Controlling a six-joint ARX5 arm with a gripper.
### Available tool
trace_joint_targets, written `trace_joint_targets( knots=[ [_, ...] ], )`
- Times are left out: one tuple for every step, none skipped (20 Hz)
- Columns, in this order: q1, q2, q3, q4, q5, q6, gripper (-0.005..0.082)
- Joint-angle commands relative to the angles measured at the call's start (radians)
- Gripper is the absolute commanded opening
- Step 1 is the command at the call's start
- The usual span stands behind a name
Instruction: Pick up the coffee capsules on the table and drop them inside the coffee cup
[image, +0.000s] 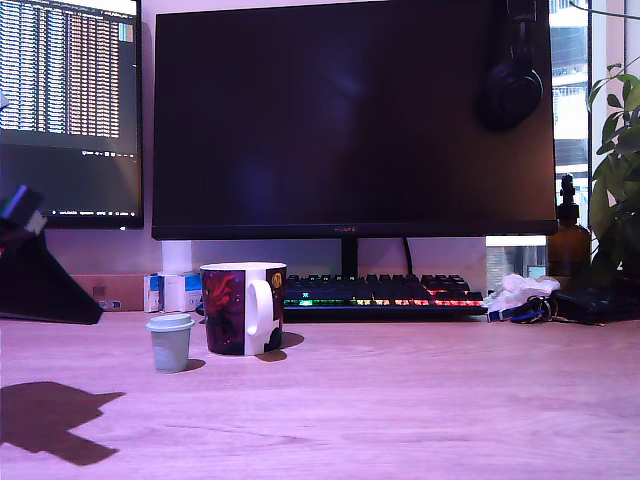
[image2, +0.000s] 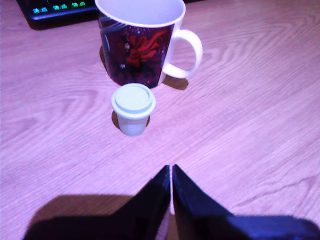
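A pale grey-green coffee capsule (image: 170, 342) stands rim up on the wooden table, just to the exterior view's left of the coffee cup (image: 243, 308). The cup has dark red-and-purple artwork and a white handle with a yellow emblem beside it. In the wrist view the capsule (image2: 133, 107) sits right in front of the cup (image2: 142, 47), close to it. My gripper (image2: 171, 169) hovers short of the capsule, fingers pressed together with nothing between them. In the exterior view my gripper (image: 90, 314) enters at the far left as a dark wedge. The bright blue capsule is out of view.
Behind the cup lie a backlit keyboard (image: 385, 292) and small white-and-blue boxes (image: 170, 292), under a large dark monitor (image: 350, 120) with headphones (image: 513, 85) hung on it. At the exterior view's right are crumpled tissue (image: 518, 290), keys, a brown bottle (image: 567, 240) and a plant (image: 620, 170).
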Motion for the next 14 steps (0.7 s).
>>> trace_joint_targets(
  knots=[
    [-0.002,-0.002,-0.020,0.008,-0.002,0.008,0.0175],
    [-0.002,-0.002,-0.020,0.008,-0.002,0.009,0.0287],
    [-0.002,-0.002,-0.020,0.009,-0.002,0.017,0.0402],
    [-0.002,-0.002,-0.020,0.010,-0.002,0.020,0.0489],
    [-0.002,-0.002,-0.020,0.010,-0.011,0.020,0.0532],
    [-0.002,-0.002,-0.020,0.008,-0.032,0.015,0.0538],
    [-0.002,-0.002,-0.020,0.005,-0.062,0.016,0.0537],
    [-0.002,-0.002,-0.020,0.005,-0.092,0.015,0.0537],
    [-0.002,-0.002,-0.020,0.008,-0.096,0.017,0.0537],
    [-0.002,-0.002,-0.020,0.011,-0.095,0.017,0.0537],
    [-0.002,-0.001,-0.020,0.013,-0.095,0.017,0.0537],
    [-0.002,-0.001,-0.020,0.014,-0.095,0.017,0.0537],
    [-0.002,-0.001,-0.020,0.014,-0.097,0.024,0.0537],
    [-0.002,-0.001,-0.020,0.013,-0.097,0.026,0.0537]
  ],
)
